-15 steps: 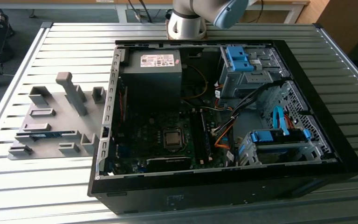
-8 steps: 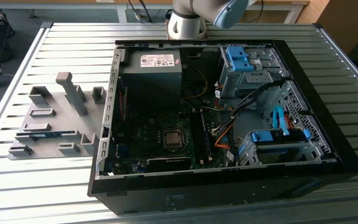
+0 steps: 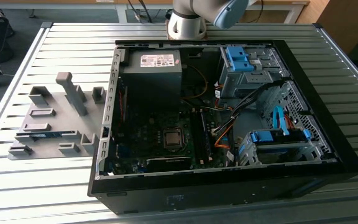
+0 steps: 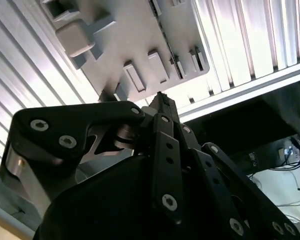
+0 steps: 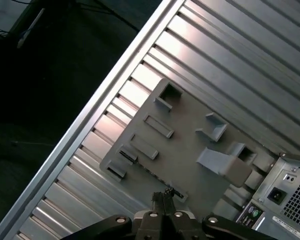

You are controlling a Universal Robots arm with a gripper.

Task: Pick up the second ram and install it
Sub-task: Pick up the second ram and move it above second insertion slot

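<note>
My hand (image 5: pixel 163 198) hangs above the grey holder tray (image 5: pixel 185 150) with its fingertips pressed together on nothing, so it carries no load as it looks down on the slots. The second ram (image 3: pixel 44 136) sits in a long slot of that tray, well apart from my hand; I judge the slot's walls are there to fix the thin stick in a known pose with its upper edge free to be gripped. The tray lies on the counter (image 3: pixel 61 42) just beside the open computer case (image 3: pixel 348 156), on the exterior view's left, which keeps the parts close to the board.
</note>
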